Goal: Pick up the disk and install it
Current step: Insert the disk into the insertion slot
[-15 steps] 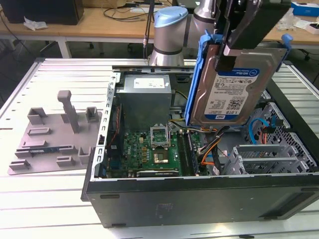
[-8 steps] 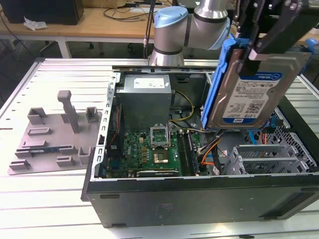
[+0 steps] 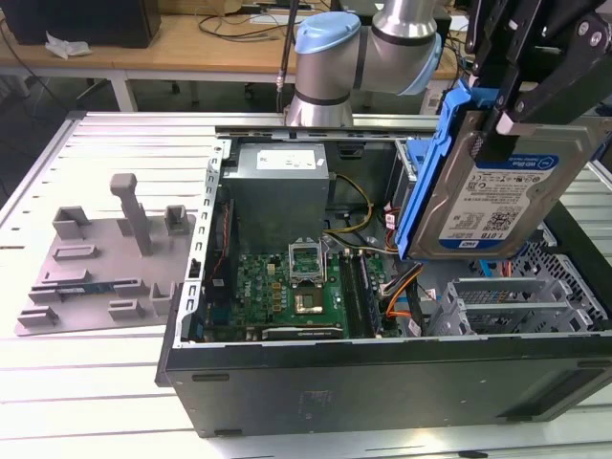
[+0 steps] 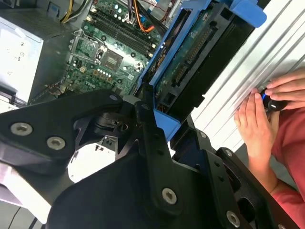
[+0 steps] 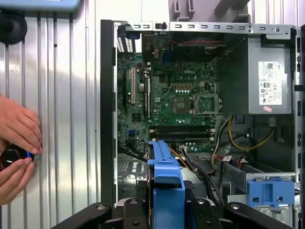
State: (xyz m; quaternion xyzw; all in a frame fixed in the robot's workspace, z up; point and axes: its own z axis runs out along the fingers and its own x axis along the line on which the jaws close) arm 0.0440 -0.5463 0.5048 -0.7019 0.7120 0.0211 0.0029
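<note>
The gripper [image 3: 521, 129] is clenched on the upper end of the disk [image 3: 488, 206]. The drive hangs on edge, its long axis steeply upright, above the open computer case [image 3: 382, 382] at the exterior view's right. The grey drive cage [image 3: 512, 301] appears to lie just below it.

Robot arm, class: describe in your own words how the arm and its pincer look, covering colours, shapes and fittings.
The arm is built of round silver-grey metal tubes, with rounded light-blue caps on its joints. The pincer is matt black, made of flat angular link bars joined with round silver screw heads.
</note>
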